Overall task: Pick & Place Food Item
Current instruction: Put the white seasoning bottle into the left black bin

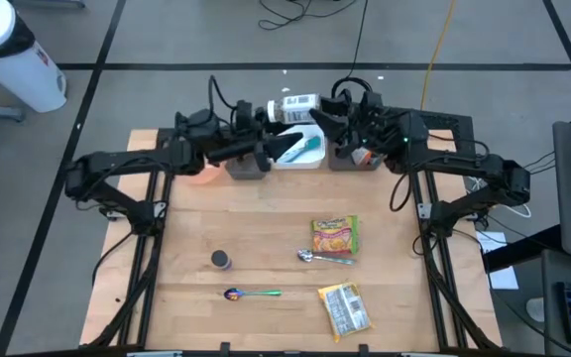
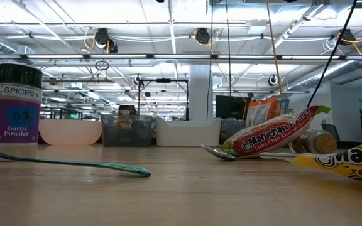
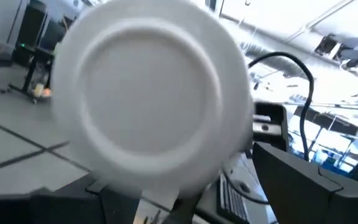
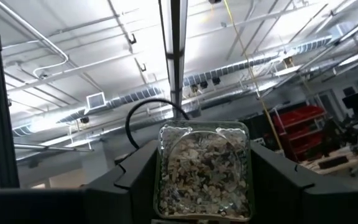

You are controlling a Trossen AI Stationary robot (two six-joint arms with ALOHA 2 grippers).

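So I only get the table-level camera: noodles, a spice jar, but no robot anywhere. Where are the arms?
Observer: Both are at the table's far edge. From above, the left gripper and right gripper face each other by the white bin.
Operator: Are they holding anything?
Observer: A spice bottle lies sideways between them. The right wrist camera shows the right gripper closed on it, fingers on either side.
Operator: And the teal strip lying in front of me?
Observer: From above it is a spoon with a purple bowl, lying apart from the nearer noodle packet.
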